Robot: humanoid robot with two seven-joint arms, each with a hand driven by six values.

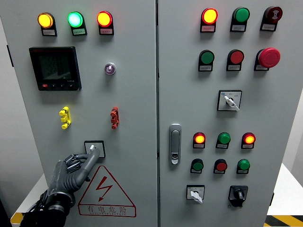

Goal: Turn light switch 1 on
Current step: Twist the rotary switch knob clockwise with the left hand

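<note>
A grey cabinet (142, 113) fills the view, and the switch (94, 149), a small square plate with a pale lever, sits low on its left door, above a red triangle warning sign (105, 191) and below a yellow tag (65, 117) and a red tag (114, 117). The left hand (71, 172) comes up from the lower left, just below and left of the switch, its thumb stretched up and to the right with the tip touching the lever, the fingers curled in and holding nothing. The right hand is out of view, so the left is the one placed to turn the lever, whose long axis looks to slant along the thumb's line.
</note>
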